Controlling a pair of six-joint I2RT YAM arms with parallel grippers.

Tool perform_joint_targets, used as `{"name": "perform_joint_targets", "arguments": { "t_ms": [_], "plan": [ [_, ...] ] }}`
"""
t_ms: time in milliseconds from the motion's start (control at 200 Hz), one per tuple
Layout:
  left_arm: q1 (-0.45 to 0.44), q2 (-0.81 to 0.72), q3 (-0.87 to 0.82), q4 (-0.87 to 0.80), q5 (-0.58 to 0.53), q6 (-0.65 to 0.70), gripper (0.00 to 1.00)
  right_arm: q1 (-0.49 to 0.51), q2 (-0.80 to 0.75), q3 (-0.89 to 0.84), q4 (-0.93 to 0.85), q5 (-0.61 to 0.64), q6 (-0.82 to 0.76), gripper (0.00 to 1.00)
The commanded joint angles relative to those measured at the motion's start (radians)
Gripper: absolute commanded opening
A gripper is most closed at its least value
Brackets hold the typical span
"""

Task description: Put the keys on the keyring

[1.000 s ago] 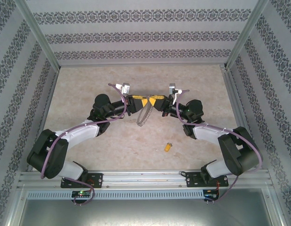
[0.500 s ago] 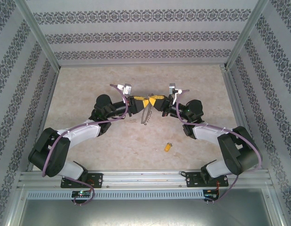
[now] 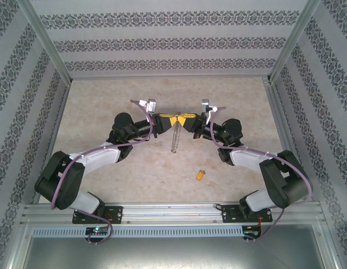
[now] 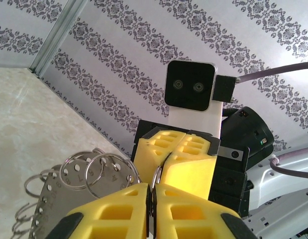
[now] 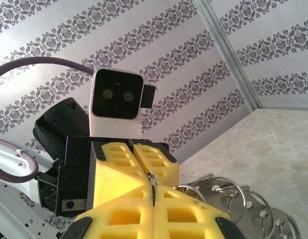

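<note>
Grey metal keyring edge-on, top hidden between left jaws and right jaws, both clamped on it.

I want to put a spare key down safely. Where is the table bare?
Crowded: the centre, where left claw and right claw pinch the grey metal keyring. Bare: the far strip of beige table between them and the patterned back wall; the near middle, left of the small yellow-headed key.
</note>
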Motion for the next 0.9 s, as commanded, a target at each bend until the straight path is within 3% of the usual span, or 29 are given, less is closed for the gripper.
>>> {"name": "perform_joint_targets", "arguments": {
  "t_ms": [0, 60, 160, 265, 390, 495, 670, 789, 894],
  "plan": [
    [-0.013, 0.006, 0.018, 0.117, 0.018, -0.01, 0.07, -0.001, 0.006, 0.006, 0.052, -0.015, -0.003, 0.0],
    [-0.013, 0.006, 0.02, 0.124, 0.02, -0.012, 0.0, -0.003, 0.007, 0.005, 0.048, -0.013, -0.002, 0.0],
    [-0.014, 0.003, 0.022, 0.111, 0.026, 0.002, 0.0, -0.008, 0.001, 0.005, 0.038, -0.01, 0.002, 0.0],
    [-0.013, -0.02, 0.032, 0.029, 0.038, 0.054, 0.0, -0.037, -0.027, -0.017, 0.014, 0.008, 0.014, 0.32],
    [-0.014, -0.066, 0.051, -0.152, 0.059, 0.19, 0.0, -0.095, -0.102, -0.059, -0.053, 0.008, 0.018, 0.43],
    [-0.013, -0.109, 0.073, -0.356, 0.066, 0.351, 0.0, -0.127, -0.201, -0.083, -0.22, 0.023, -0.031, 0.47],
    [-0.013, -0.154, 0.093, -0.561, 0.069, 0.558, 0.0, -0.13, -0.378, -0.089, -0.595, 0.075, -0.163, 0.49],
    [-0.013, -0.182, 0.08, -0.596, 0.036, 0.664, 0.0, -0.132, -0.474, -0.104, -0.759, 0.117, -0.211, 0.5],
    [-0.015, -0.203, 0.037, -0.524, 0.005, 0.721, 0.0, -0.133, -0.534, -0.13, -0.847, 0.15, -0.227, 0.5]
  ]
}}
